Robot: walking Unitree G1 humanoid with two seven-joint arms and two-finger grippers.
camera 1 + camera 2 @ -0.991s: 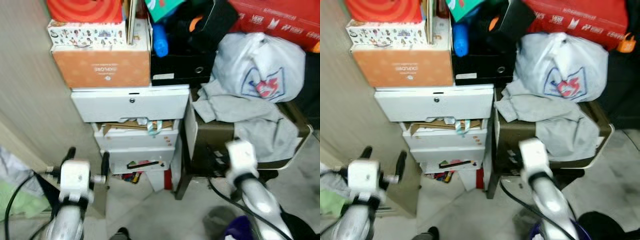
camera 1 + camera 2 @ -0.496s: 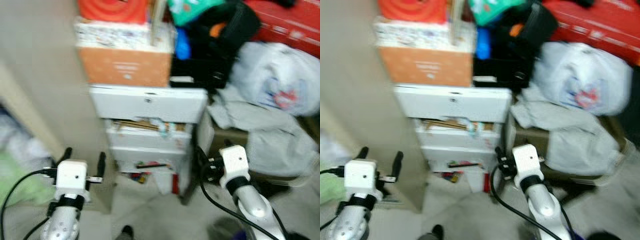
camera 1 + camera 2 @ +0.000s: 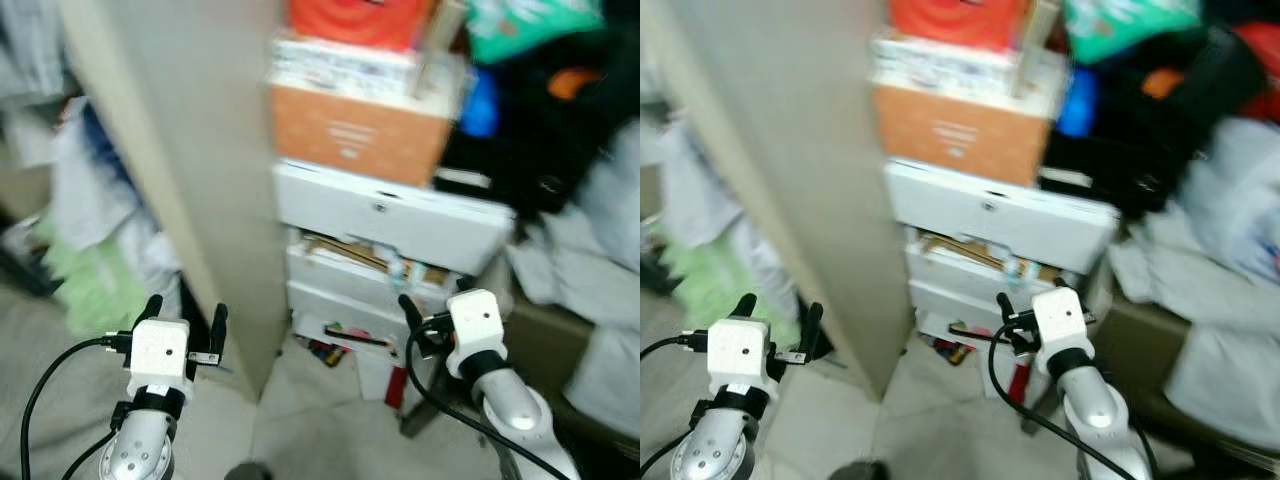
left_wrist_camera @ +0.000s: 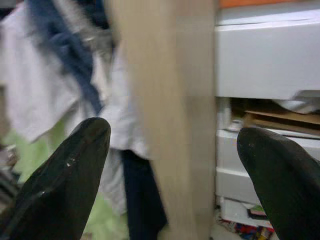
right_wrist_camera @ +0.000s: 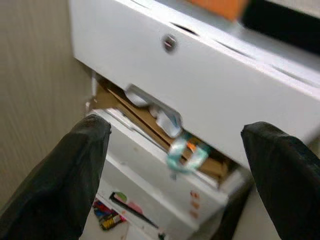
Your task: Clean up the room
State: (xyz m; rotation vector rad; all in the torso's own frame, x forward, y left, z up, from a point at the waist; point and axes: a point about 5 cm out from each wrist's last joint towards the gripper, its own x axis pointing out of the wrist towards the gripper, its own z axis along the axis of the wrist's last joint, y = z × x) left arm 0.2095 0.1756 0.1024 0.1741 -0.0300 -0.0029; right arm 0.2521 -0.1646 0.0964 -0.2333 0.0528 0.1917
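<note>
White plastic drawer unit (image 3: 385, 215) bulges with papers, needing tidying, while left gripper (image 3: 183, 320) and right gripper (image 3: 1008, 312) hover spread, grasping nothing.

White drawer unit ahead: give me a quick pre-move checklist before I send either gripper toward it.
1. Left gripper free: ok, fingers spread, nothing between them.
2. Right gripper free: ok, open and aimed at the white drawer unit.
3. Drawers shut: not ok, cardboard and a teal ribbon stick out under the top drawer.
4. Floor at the unit's base: not ok, small coloured items lie there.
5. Left side path: not ok, a beige panel stands directly ahead of the left gripper.
6. Image sharpness: not ok, the head views are blurred.
</note>
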